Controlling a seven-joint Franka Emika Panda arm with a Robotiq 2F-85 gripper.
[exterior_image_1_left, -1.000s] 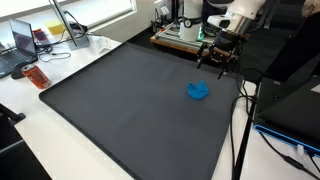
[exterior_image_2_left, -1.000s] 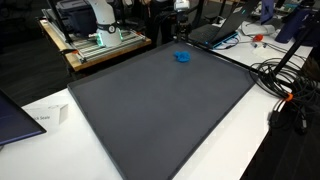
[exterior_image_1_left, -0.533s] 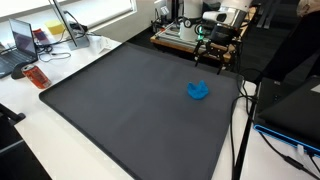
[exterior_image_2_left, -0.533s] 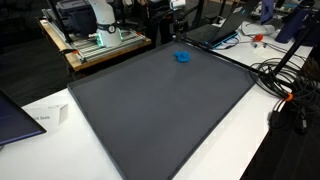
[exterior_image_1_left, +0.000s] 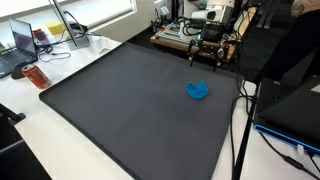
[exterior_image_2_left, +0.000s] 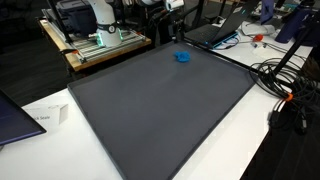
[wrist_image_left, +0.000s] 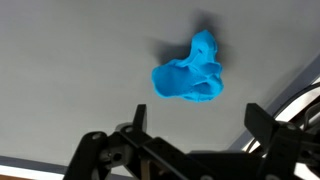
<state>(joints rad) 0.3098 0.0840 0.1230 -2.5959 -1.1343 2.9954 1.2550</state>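
Note:
A small crumpled blue object (exterior_image_1_left: 198, 91) lies on the dark grey mat (exterior_image_1_left: 120, 110) near its far edge; it also shows in an exterior view (exterior_image_2_left: 182, 57) and fills the upper middle of the wrist view (wrist_image_left: 189, 74). My gripper (exterior_image_1_left: 210, 55) hangs in the air above the mat's far edge, a little beyond and above the blue object. Its jaws stand wide apart with nothing between them (wrist_image_left: 198, 118). The blue object sits ahead of the fingertips, apart from them.
A rack of equipment (exterior_image_1_left: 185, 35) stands just behind the mat. A laptop (exterior_image_1_left: 18, 45) and an orange item (exterior_image_1_left: 36, 76) sit on the white table beside the mat. Cables (exterior_image_2_left: 285, 85) run along one side. A white card (exterior_image_2_left: 48, 117) lies near the mat's corner.
The arm has risen and pulled back toward the rack, away from the blue object. The jaws stay wide apart. The blue object has not moved.

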